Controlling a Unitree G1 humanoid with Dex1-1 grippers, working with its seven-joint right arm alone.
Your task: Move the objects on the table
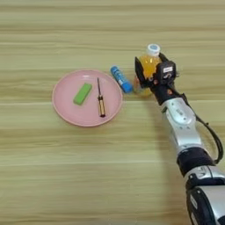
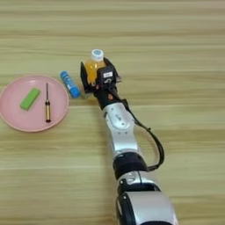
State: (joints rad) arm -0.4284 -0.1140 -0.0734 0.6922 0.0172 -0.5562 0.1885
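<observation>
The small orange-drink bottle (image 1: 149, 66) with its white cap stands right of the pink plate (image 1: 70, 112). My right gripper (image 1: 150, 62) has one black finger on each side of the bottle, pressed against it and shut on it. The silver forearm reaches in from the bottom right. On the plate lie the green block (image 1: 82, 93) at the left and the thin screwdriver (image 1: 100, 99) at the right, its yellow-black handle pointing toward me. The same plate (image 2: 17, 119) and bottle (image 2: 92, 69) show in the right eye view.
A blue cylinder with white markings (image 1: 121, 79) lies on the wooden table (image 1: 88, 176) between the plate's right rim and the bottle, close to my left finger. A black cable loops along the right side of the forearm.
</observation>
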